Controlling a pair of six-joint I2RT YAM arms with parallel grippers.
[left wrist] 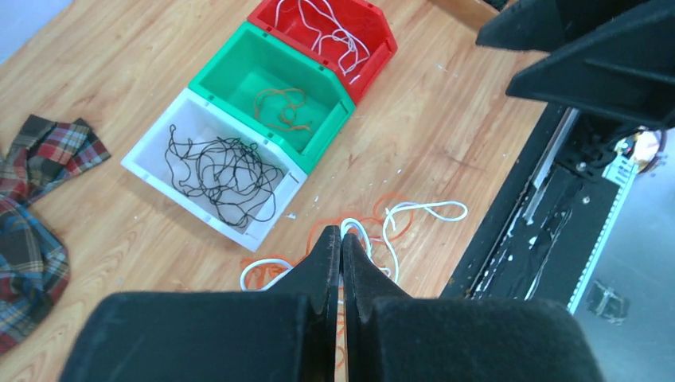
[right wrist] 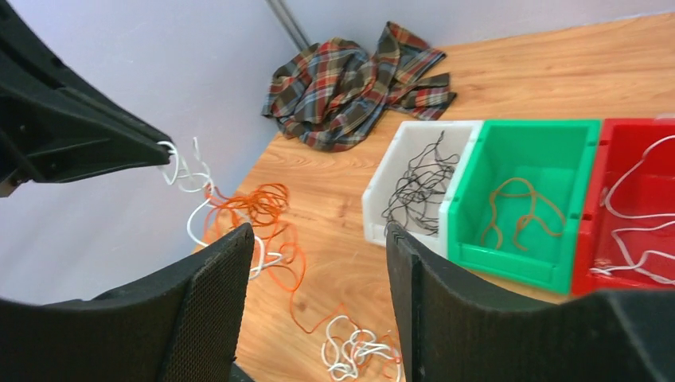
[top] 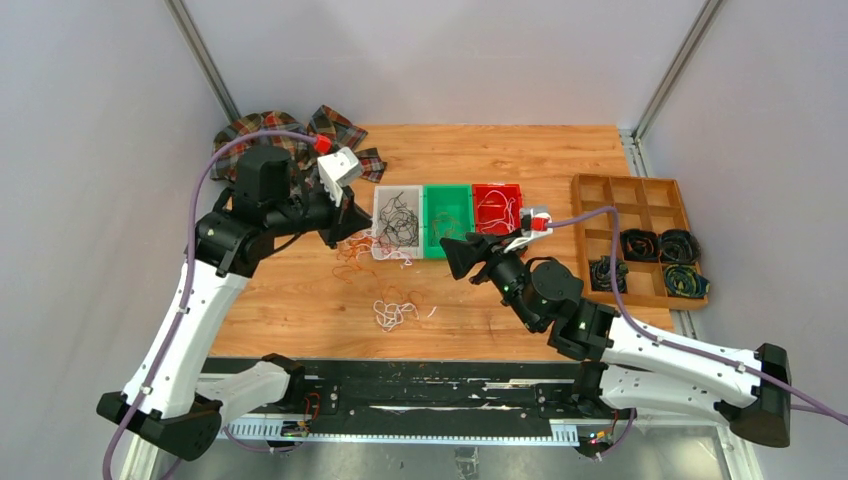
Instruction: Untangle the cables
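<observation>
We see a wooden counter (top: pixel 500 160) with both arms reaching in from its near edge. A plaid cloth (top: pixel 245 128) lies bunched at the far left corner. At the right edge, a wooden tray (top: pixel 625 180) holds dark coiled cords (top: pixel 660 245) in its near compartments.

Three bins stand touching in a row at mid-counter. The white bin (left wrist: pixel 151 151) holds black cables (left wrist: pixel 223 171). The green bin (left wrist: pixel 239 72) holds an orange cable (left wrist: pixel 282 107). The red bin (left wrist: pixel 374 40) holds white cables (left wrist: pixel 330 32).

The left fingers (left wrist: pixel 330 255) are pressed together just left of the white bin. They pinch a white strand (right wrist: pixel 179 171) at their tips, above the counter. From it, tangled orange strands (right wrist: pixel 267 207) trail down to the wood. A separate small white heap (top: pixel 395 312) lies nearer the bases.

The right fingers (right wrist: pixel 215 294) are spread wide and hold nothing. They hang just in front of the green bin and point toward the tangle.
</observation>
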